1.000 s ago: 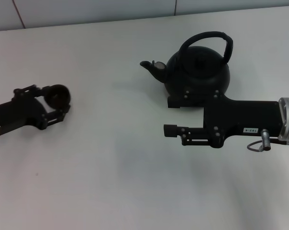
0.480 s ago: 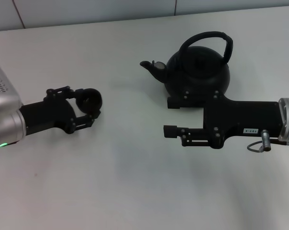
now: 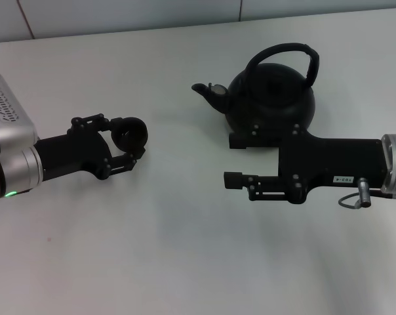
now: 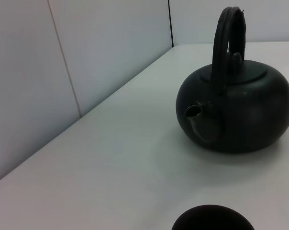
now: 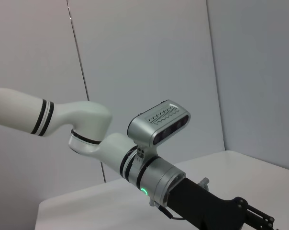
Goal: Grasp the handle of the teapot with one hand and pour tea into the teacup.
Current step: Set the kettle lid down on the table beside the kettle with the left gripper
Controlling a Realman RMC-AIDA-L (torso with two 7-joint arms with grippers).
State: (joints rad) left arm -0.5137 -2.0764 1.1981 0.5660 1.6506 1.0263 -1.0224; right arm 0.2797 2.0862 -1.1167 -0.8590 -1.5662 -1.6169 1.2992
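The matte black teapot [image 3: 271,98] stands at the back right of the white table, its spout [image 3: 208,92] pointing left and its arched handle [image 3: 283,56] upright. My left gripper [image 3: 127,140] is shut on the small dark teacup [image 3: 132,132], left of the spout with a clear gap between them. In the left wrist view the teapot [image 4: 238,112] and its handle [image 4: 229,38] lie ahead, and the teacup's rim [image 4: 211,220] shows at the near edge. My right gripper [image 3: 233,159] lies open in front of the teapot, with nothing between its fingers.
The white table [image 3: 185,249] meets a pale wall along its back edge [image 3: 119,29]. The right wrist view shows the left arm [image 5: 149,167] reaching over the table.
My left gripper has carried the teacup rightward, toward the teapot's spout. The right arm and the teapot have not moved.
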